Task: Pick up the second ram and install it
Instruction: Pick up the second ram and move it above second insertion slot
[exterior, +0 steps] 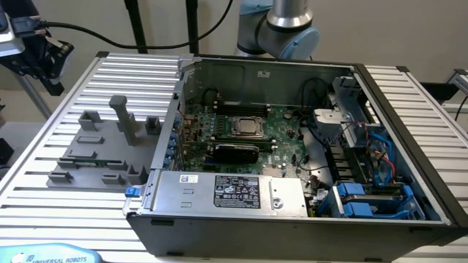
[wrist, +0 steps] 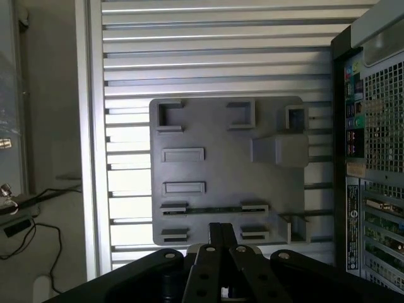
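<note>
While its fingers sit pressed together, the gripper [wrist: 221,228] points down over the ram [wrist: 214,209] in the grey fixture [wrist: 214,173].

Soft even light; glare on table slats [wrist: 129,134].

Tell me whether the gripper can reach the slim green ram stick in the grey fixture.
Probably yes: the slim green ram stick lies uncovered in the grey fixture, and nothing stands between it and the shut gripper.

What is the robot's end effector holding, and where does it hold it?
Nothing. The end effector is shut and empty; the slim green ram stick lies in the grey plastic fixture block.
</note>
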